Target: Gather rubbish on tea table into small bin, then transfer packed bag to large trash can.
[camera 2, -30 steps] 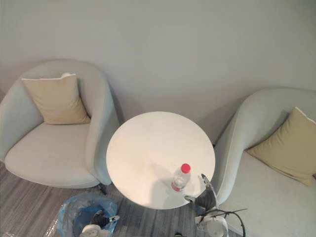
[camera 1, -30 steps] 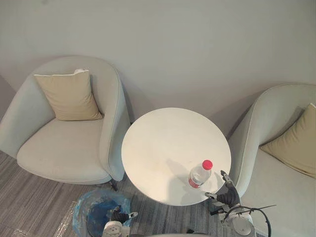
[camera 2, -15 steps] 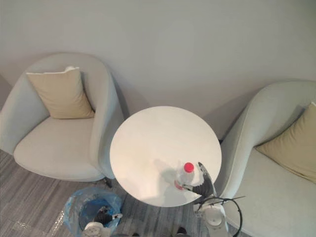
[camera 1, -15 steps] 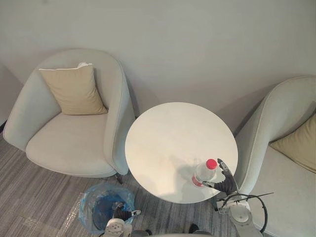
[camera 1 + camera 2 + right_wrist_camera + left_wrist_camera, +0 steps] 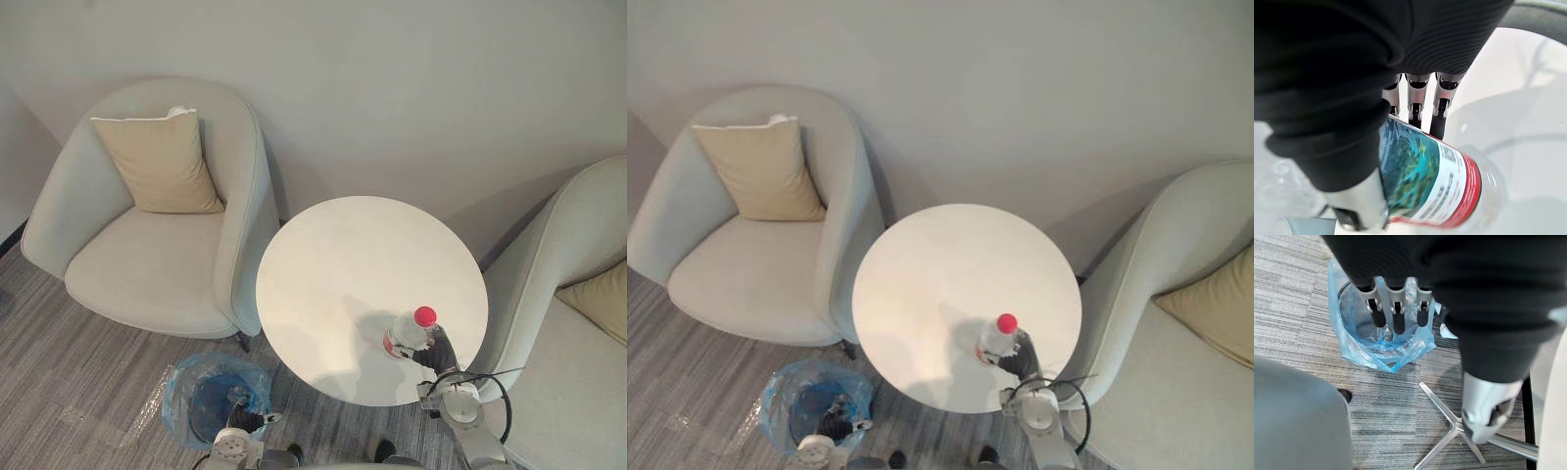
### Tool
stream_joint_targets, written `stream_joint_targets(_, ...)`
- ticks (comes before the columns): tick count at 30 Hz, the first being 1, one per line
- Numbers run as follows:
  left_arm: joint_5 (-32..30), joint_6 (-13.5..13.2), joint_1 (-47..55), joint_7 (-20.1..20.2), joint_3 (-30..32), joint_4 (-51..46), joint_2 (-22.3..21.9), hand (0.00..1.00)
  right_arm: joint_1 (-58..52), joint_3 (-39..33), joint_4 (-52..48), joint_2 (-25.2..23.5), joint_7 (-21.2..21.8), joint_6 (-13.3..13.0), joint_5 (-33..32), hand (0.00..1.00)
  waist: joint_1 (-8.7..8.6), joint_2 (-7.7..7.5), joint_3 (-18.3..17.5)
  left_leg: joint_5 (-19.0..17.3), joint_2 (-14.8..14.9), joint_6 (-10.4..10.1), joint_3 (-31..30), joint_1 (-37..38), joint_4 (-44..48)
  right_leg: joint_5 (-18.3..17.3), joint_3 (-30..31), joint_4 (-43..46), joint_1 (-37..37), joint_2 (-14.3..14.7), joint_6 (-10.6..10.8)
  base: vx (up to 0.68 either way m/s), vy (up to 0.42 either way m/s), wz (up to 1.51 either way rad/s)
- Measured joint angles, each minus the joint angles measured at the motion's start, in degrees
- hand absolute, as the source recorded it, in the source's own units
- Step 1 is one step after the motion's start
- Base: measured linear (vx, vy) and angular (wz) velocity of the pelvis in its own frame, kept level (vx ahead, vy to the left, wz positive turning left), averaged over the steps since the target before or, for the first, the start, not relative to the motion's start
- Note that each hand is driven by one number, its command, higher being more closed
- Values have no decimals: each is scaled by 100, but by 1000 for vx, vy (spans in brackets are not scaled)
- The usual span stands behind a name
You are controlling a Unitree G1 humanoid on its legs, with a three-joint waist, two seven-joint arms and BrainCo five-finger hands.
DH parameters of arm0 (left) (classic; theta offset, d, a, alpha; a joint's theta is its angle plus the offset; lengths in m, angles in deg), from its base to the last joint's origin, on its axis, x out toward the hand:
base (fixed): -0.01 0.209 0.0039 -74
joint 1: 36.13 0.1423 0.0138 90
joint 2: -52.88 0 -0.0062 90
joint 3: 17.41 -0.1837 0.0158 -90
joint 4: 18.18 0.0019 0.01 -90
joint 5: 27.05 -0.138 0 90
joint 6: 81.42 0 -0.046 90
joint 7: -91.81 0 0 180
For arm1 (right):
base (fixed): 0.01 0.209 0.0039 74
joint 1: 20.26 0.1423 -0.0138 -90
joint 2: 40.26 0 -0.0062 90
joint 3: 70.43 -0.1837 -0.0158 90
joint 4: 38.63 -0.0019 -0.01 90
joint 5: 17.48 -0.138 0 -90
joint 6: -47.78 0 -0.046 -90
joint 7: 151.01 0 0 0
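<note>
A clear plastic bottle with a red cap stands upright on the round white tea table, near the table's front edge on the robot's right side. The right hand is against the bottle from the front of the table. In the right wrist view the bottle's labelled body sits between the fingers, which run down its far side, and the thumb, which lies on the label, and the hand is closing around the bottle.

On the floor just off the table's front left edge stands the small bin, lined with a blue bag. The left hand hangs above the bin's mouth with its fingers straight and relaxed, holding nothing.

A pale armchair with a beige cushion stands to the left of the table. A second armchair with its own cushion stands to the table's right.
</note>
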Motion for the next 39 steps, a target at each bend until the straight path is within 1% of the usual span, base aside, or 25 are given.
stream_joint_targets(6, -2, 17, -26, -2, -3, -3, -12, 0, -30, 46, 174, -136, 25, 90, -40, 100, 4, 22, 48, 0, -1, 0, -30, -9, -2, -2, -8, -1, -2, 1, -1, 0, 0, 0)
stream_joint_targets(13, -104, 59, -41, 0, -6, -5, -15, 0, -20, 48, 85, -156, 37, 90, -150, 100, 3, 20, 46, 0, 0, -1, 15, 15, -4, -1, 93, -8, -5, 1, 0, -8, 2, -4)
stream_joint_targets(19, -208, 123, -51, 5, 1, -6, -11, 0, -265, 44, -779, -155, 165, 76, -208, 100, -12, -9, 27, 1, 3, -3, 73, 48, -3, 11, 170, -12, -7, 1, 4, -20, -1, -5)
stream_joint_targets(25, -329, 150, -50, 11, 9, 4, 2, 0, -307, 89, -1260, -146, 241, 27, -175, 100, -14, -65, -29, 3, 0, -5, 214, 67, 0, 118, 303, -121, -4, 2, 16, -28, 7, -12)
stream_joint_targets(27, -330, 164, -50, 9, 9, 5, 3, 0, -340, 98, -1441, -144, 237, 10, -8, 100, -20, -71, -34, 3, -3, -6, 228, 68, 10, 138, 323, -128, -4, 2, 16, -33, 3, -6)
stream_joint_targets(31, -330, 207, -50, 10, 12, 11, 11, 0, -389, 208, -1703, -92, 234, -27, 116, 100, -19, -106, -69, 5, -3, -8, 235, 54, 69, 161, 333, -128, 1, 5, 5, -34, -6, -1)
stream_joint_targets(34, -332, 211, -51, 8, 13, 15, 11, 0, -394, 374, -1892, 52, 197, -32, 442, 100, -18, -105, -77, 19, -6, -29, 214, 10, 101, 202, 318, -141, -4, 7, -5, -57, -9, 3)
stream_joint_targets(36, -333, 210, -57, 5, 22, 15, 3, 0, -393, 484, -2012, 104, 169, -32, 515, 100, -5, -103, -74, 77, -18, -37, 171, -46, 103, 231, 265, -162, -10, 2, -8, -90, -21, 14)
stream_joint_targets(38, -334, 211, -65, 1, 36, 14, -16, 0, -389, 576, -2147, 109, 110, -33, 585, 100, 0, -98, -62, 142, -36, -50, 109, -129, 121, 238, 220, -154, -58, -10, -14, -78, -24, 20)
stream_joint_targets(39, -367, 210, -81, 0, 116, -7, -66, 0, -304, 690, -2238, 128, 41, -37, 708, 100, 9, -86, -54, 193, -34, -95, 104, -361, 296, 207, 193, 6, -255, -21, -45, -75, -16, 15)
